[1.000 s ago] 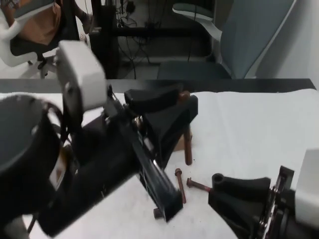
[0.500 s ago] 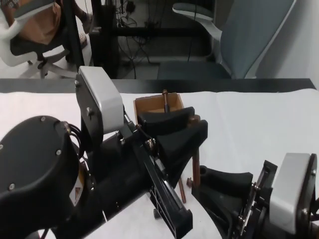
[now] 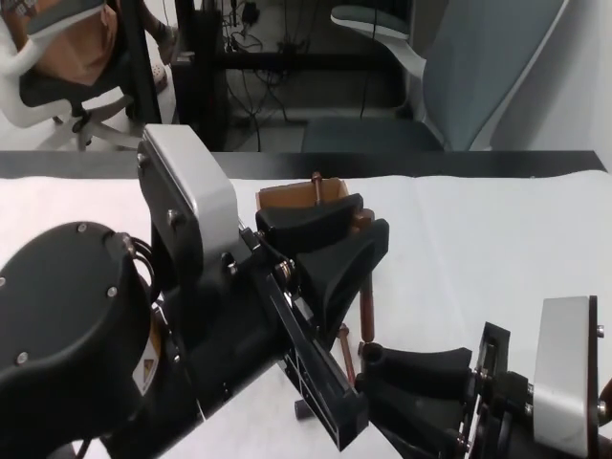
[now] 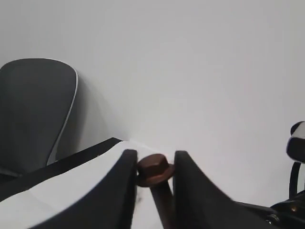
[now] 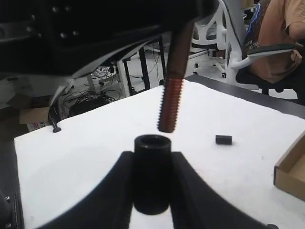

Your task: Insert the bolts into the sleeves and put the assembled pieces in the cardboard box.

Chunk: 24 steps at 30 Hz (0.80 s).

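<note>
My left gripper (image 3: 366, 222) is shut on the head of a copper bolt (image 3: 365, 292) that hangs thread-down above the white bench. In the left wrist view the bolt head (image 4: 153, 170) sits clamped between the fingers of the left gripper (image 4: 153, 162). My right gripper (image 3: 371, 371) is shut on an upright black sleeve (image 5: 151, 183), directly below the bolt. In the right wrist view, where the right gripper (image 5: 151, 157) holds the sleeve, the threaded tip (image 5: 169, 107) hovers just above the sleeve's open mouth, apart from it. The cardboard box (image 3: 287, 198) stands behind the left gripper with one bolt (image 3: 316, 182) sticking up in it.
A loose bolt (image 3: 343, 335) and a black sleeve (image 3: 302, 409) lie on the bench beside the left arm. The loose sleeve (image 5: 223, 139) lies on the cloth, and a corner of the box (image 5: 290, 167) shows beyond it. Chairs stand behind the bench.
The left arm drew back, uncovering the box. The right gripper slid left with the sleeve to just under the bolt's tip.
</note>
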Tool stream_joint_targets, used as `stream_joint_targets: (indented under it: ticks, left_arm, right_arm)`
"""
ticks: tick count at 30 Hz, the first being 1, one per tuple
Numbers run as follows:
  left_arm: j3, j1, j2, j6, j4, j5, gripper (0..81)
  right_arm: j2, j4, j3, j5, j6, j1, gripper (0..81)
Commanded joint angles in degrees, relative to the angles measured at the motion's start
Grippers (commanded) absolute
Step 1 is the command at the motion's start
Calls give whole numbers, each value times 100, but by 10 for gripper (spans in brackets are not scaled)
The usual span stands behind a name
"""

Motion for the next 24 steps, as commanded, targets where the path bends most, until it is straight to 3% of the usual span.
stream_joint_targets:
  ticks: [1,5,12,21,23,24]
  left_arm:
    - [3,-21,16,-283,-83,92,18]
    - [3,-21,16,-455,-70,265,18]
    - [3,-21,16,-440,341,265,18]
    - [3,-21,16,-409,671,775,0]
    - [3,-21,16,-201,732,931,116]
    - [3,-21,16,-153,818,955,227]
  right_arm:
    - [6,-124,-73,44,40,5,6]
    - [6,-124,-87,355,17,5,6]
    - [6,-124,-87,392,18,-2,6]
    - [6,-109,-129,396,324,-2,6]
    - [6,-109,-129,396,320,-2,6]
    - [6,-109,-129,396,320,-2,6]
